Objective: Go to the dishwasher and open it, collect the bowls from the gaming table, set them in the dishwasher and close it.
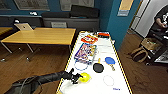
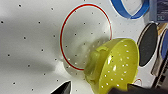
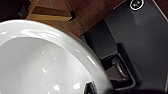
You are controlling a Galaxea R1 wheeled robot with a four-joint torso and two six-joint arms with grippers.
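The gaming table point(image 1: 117, 60) has a white top with yellow edges and runs away from me at centre. At its near left corner a yellow perforated bowl point(image 1: 85, 77) is tilted on its side. My left gripper point(image 1: 76, 78) reaches in from the left and is open at it. In the left wrist view the yellow bowl point(image 2: 115, 67) sits tilted over a red ring point(image 2: 63, 30) painted on the tabletop, between the dark fingertips point(image 2: 63, 88) of the left gripper point(image 2: 100, 88). A large white bowl point(image 3: 37, 60) sits in my right gripper over the wooden floor point(image 3: 82, 15).
On the table lie a black paddle point(image 1: 98, 67), a blue paddle point(image 1: 110, 60), game boxes point(image 1: 85, 52) and loose rings point(image 1: 108, 80). A yellow desk point(image 1: 42, 36) with a laptop point(image 1: 23, 26) stands to the left. A person point(image 1: 161, 21), a backpack point(image 1: 139, 54) and a box point(image 1: 150, 43) are at the right.
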